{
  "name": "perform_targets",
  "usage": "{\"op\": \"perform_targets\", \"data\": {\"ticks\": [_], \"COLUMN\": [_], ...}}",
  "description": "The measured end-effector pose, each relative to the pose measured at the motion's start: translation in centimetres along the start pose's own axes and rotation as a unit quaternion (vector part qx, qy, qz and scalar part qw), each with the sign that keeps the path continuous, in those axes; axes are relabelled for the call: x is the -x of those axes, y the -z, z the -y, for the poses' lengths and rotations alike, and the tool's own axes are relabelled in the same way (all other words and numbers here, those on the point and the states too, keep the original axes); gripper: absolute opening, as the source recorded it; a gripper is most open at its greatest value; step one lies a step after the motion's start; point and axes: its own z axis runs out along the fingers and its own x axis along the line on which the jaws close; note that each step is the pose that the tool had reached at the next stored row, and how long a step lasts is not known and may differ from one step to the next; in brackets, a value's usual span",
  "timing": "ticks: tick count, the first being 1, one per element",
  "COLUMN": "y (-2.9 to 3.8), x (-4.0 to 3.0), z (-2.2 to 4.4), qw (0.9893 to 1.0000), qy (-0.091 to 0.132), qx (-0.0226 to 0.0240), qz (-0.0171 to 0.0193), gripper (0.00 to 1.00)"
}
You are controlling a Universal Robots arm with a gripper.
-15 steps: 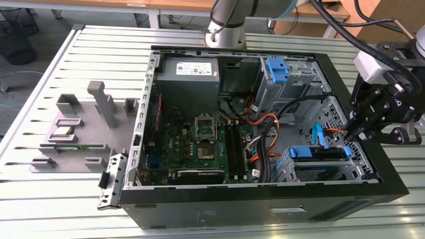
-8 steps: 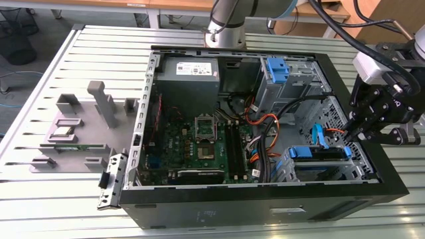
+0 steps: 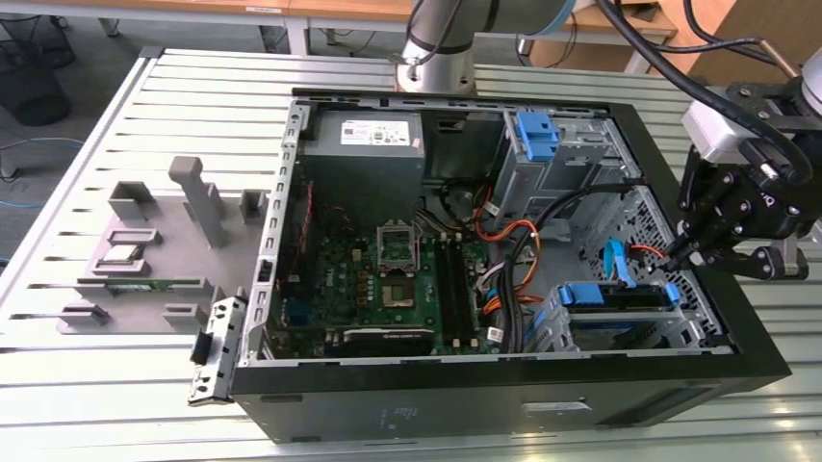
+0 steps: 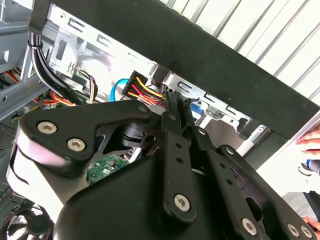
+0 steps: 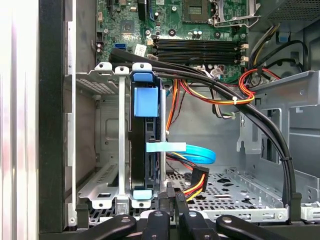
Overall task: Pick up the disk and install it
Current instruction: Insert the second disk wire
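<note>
Disk (image 5: 145, 150) sits on edge in the drive cage (image 5: 107, 80) inside the PC case (image 3: 514, 409), near the case's front corner on the exterior view's right. Its blue bracket (image 5: 146, 100) is visible along the exposed edge, with tabs at both ends. In the exterior view the same disk (image 3: 614, 296) shows as a blue-framed block low in the case by the side wall.

A flat blue data cable (image 5: 187, 150) runs from the disk's side. A yellow/red/black power connector (image 5: 197, 182) hangs just beside it. A thick black cable bundle (image 5: 240, 105) arcs over the open bay, crossing right next to the disk's upper end; red and orange wires are tangled under it.

Gripper (image 3: 719, 258) hangs over the case's side rim, near the disk bay. Fingers are pressed together in the first wrist view (image 5: 172, 207), tips meeting with nothing between them, just beside the power connector and the disk's lower tab. Not holding the disk.

Motherboard (image 3: 385, 279) covers part of the case floor, with the power supply (image 3: 366, 144) at the far end and a second blue bracket (image 3: 537, 135) in the upper bay. A grey fixture (image 3: 154, 250) with small parts sits on the slatted worktop (image 3: 77, 356), well apart from the case.
</note>
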Motion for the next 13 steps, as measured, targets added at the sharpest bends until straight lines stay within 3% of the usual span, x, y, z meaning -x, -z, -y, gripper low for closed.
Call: {"op": "perform_targets", "data": {"ticks": [13], "y": [-0.04], "x": [0.00], "z": [-0.17], "qw": [1.0000], "qy": [0.000], "qx": [-0.0009], "qz": [0.0002], "gripper": [0.17]}}
